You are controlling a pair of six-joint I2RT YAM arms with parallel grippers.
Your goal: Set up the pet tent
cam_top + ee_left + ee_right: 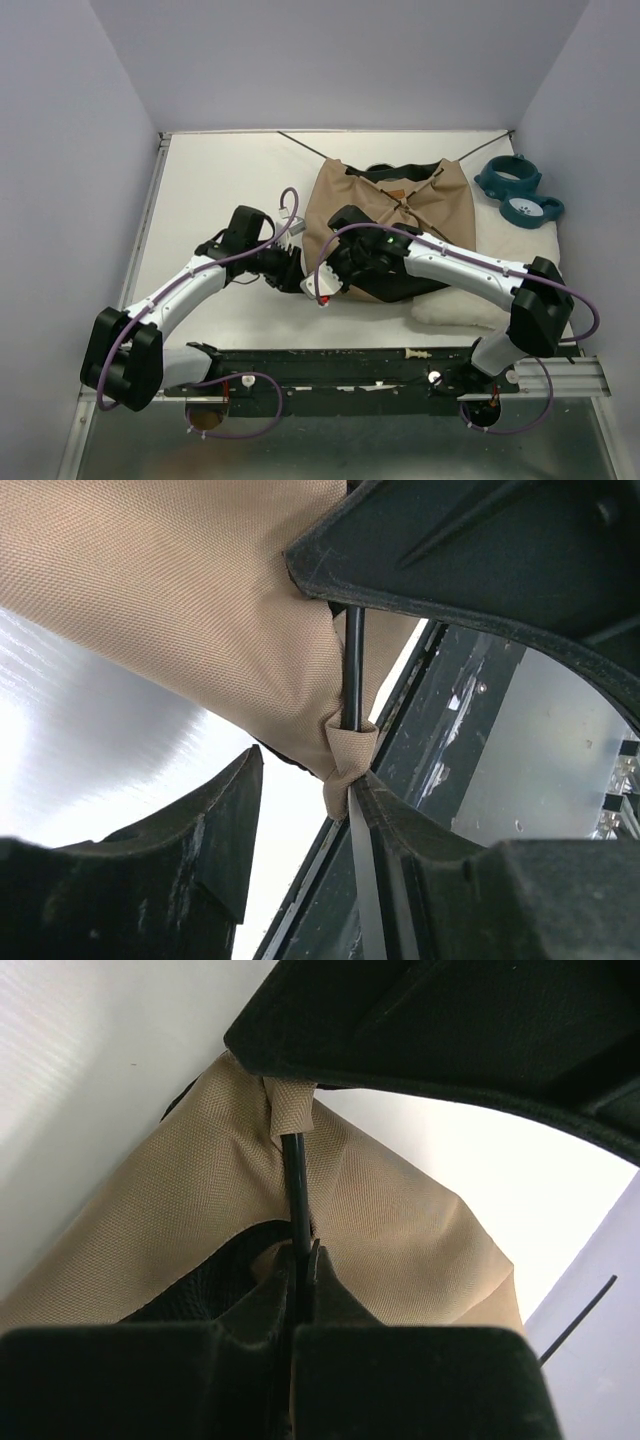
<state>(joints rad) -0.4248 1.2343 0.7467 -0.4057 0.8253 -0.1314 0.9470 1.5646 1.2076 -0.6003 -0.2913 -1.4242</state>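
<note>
Pinching pole (296, 1185) | right hand (303, 1260) closed | left hand (308, 780) parted, touching tent (200, 600)

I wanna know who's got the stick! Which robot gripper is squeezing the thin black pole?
The right gripper: its fingers are shut tight on the pole. The left gripper has its fingers partly apart.

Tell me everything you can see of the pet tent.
The pet tent is a slumped, unraised heap of tan woven fabric with black base trim and a small brown label, lying mid-table. Two thin black poles cross over it, far ends reaching the back edge. Its near right side abuts a white cushion. The right tool is shut on one pole just below a fabric end pocket; the left tool is part open at the same pocketed pole end.
</note>
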